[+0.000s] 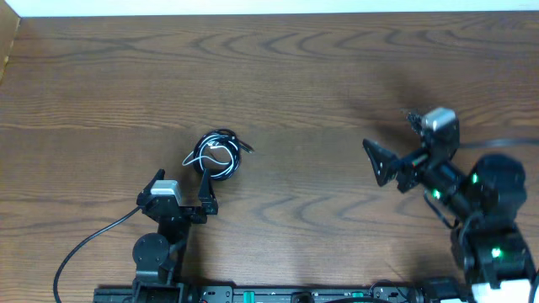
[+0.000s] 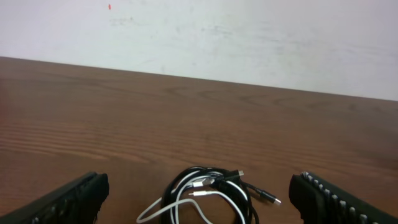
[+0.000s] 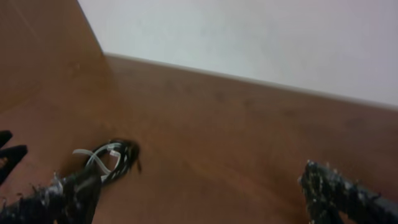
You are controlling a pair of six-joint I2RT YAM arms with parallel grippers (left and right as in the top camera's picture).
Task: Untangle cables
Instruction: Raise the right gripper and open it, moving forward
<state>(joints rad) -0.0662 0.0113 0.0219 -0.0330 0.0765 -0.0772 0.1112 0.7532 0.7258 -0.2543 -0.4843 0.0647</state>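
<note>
Coiled black and white cables on wooden table, between wide-spread left tool

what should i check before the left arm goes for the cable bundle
1. left gripper jaws open: ok
2. cables roughly centred ahead of the left jaws: ok
3. right gripper open and apart from the bundle: ok
4. cords separated: not ok, black ones and a white one coiled together
5. free plug to grab: ok, one sticks out at the side
6. which cord lies on top: cannot tell

Black and white cables, brown wood-grain table, white wall
</note>
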